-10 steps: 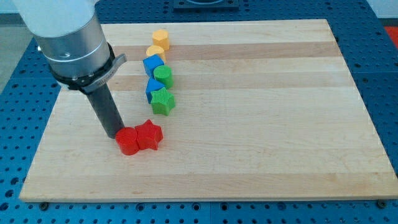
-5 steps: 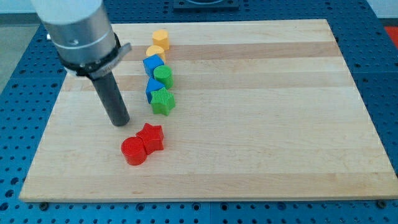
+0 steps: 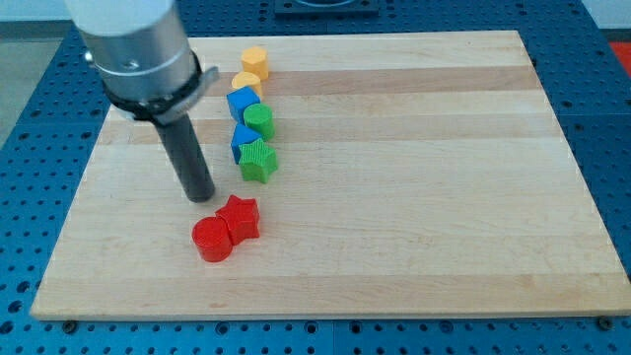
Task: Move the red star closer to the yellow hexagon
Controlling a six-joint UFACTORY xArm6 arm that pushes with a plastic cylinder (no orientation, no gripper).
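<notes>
The red star (image 3: 240, 218) lies on the wooden board, low and left of centre, touching a red cylinder (image 3: 212, 240) at its lower left. The yellow hexagon (image 3: 254, 61) sits near the board's top edge, at the head of a column of blocks. My tip (image 3: 201, 196) rests on the board just up and left of the red star, a small gap apart from it.
Below the yellow hexagon run a second yellow block (image 3: 246, 81), a blue block (image 3: 241, 102), a green cylinder (image 3: 258, 120), a blue block (image 3: 242, 139) and a green star (image 3: 258, 161). The wooden board (image 3: 414, 177) lies on a blue perforated table.
My tip pushed the red cylinder and star slightly down, then drew back up and moved right. It now stands apart above the red star.
</notes>
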